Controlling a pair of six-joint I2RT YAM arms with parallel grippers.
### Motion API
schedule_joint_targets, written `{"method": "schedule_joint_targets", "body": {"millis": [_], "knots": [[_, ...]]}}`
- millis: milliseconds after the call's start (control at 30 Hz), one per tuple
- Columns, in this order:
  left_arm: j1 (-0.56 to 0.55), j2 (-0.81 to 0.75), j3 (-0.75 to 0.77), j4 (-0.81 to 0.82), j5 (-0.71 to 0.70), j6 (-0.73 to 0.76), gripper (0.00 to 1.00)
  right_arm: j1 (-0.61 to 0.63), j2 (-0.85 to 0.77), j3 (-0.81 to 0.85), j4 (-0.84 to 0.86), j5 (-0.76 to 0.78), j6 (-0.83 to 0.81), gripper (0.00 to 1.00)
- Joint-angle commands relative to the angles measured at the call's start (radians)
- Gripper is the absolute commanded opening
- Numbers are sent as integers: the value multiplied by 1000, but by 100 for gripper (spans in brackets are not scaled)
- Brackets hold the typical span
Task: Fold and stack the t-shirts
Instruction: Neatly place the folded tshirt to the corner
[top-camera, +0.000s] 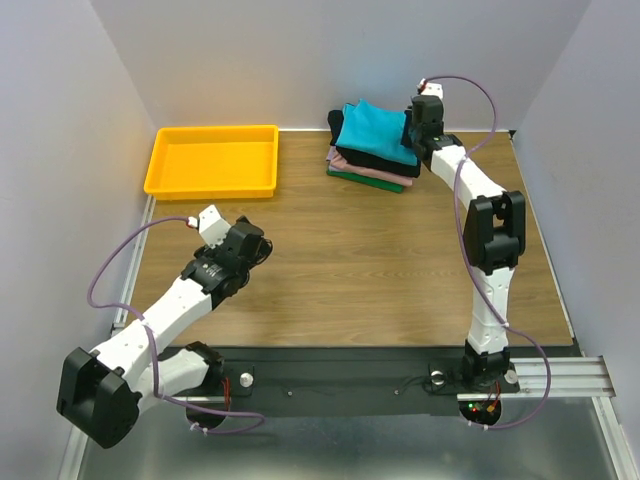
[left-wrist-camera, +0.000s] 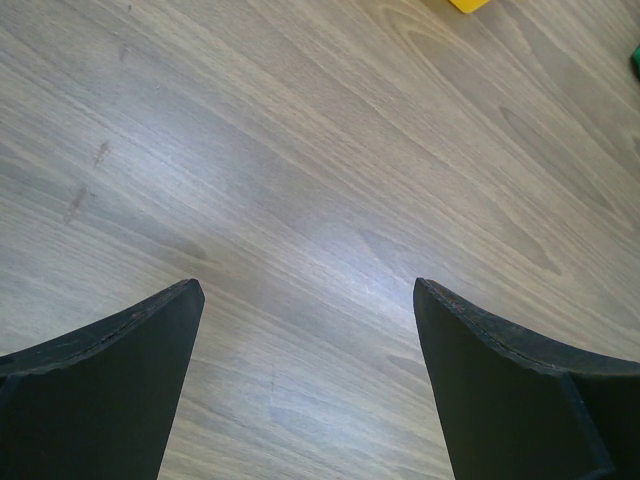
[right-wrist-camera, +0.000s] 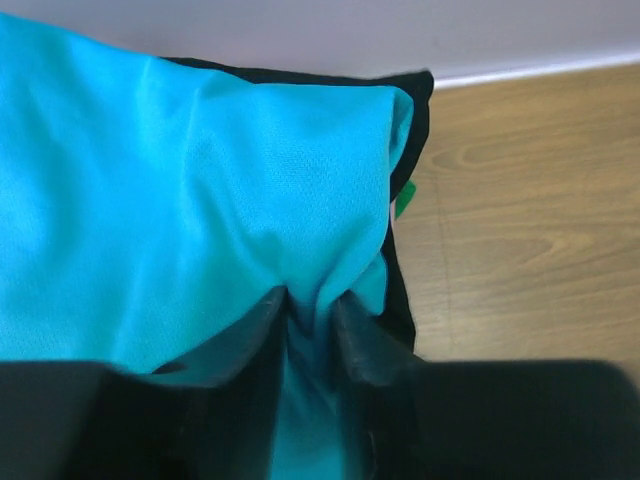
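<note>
The t-shirts lie in a folded stack at the table's back right. The teal t-shirt (top-camera: 372, 132) is on top, over a black one (top-camera: 375, 160), a pale pink one (top-camera: 380, 175) and a dark green one (top-camera: 350, 175). My right gripper (top-camera: 410, 135) is at the stack's right edge. In the right wrist view its narrow jaws (right-wrist-camera: 312, 300) pinch a bunched fold of the teal t-shirt (right-wrist-camera: 180, 200), with the black shirt's edge (right-wrist-camera: 420, 110) showing beneath. My left gripper (top-camera: 262, 248) hovers over bare wood at the table's left, wide open (left-wrist-camera: 310, 290) with nothing between its fingers.
A yellow plastic tray (top-camera: 210, 190) stands at the back left; a corner of the tray (left-wrist-camera: 465, 4) shows in the left wrist view. Grey walls close in the back and both sides of the wooden table (top-camera: 350, 270).
</note>
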Motion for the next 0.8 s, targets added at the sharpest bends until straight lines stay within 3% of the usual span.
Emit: {"method": "schedule_joint_targets", "body": {"millis": [0, 33, 67, 233, 467, 633, 767], "knots": [[6, 5, 43, 2, -11, 19, 98, 1, -35, -14, 50, 17, 24, 42], [6, 5, 49, -1, -9, 22, 98, 1, -53, -23, 49, 17, 23, 83], [6, 5, 52, -5, -9, 22, 98, 1, -64, -29, 44, 18, 24, 100], [6, -14, 63, -21, 3, 23, 98, 1, -165, -69, 36, 35, 33, 100], [6, -96, 75, -36, 9, 39, 99, 1, -375, -237, 21, -104, 85, 100], [6, -172, 77, -33, 11, 29, 98, 1, -651, -480, 19, -158, 197, 100], [8, -226, 54, -21, -6, 25, 98, 1, -855, -796, 19, -206, 324, 100]]}}
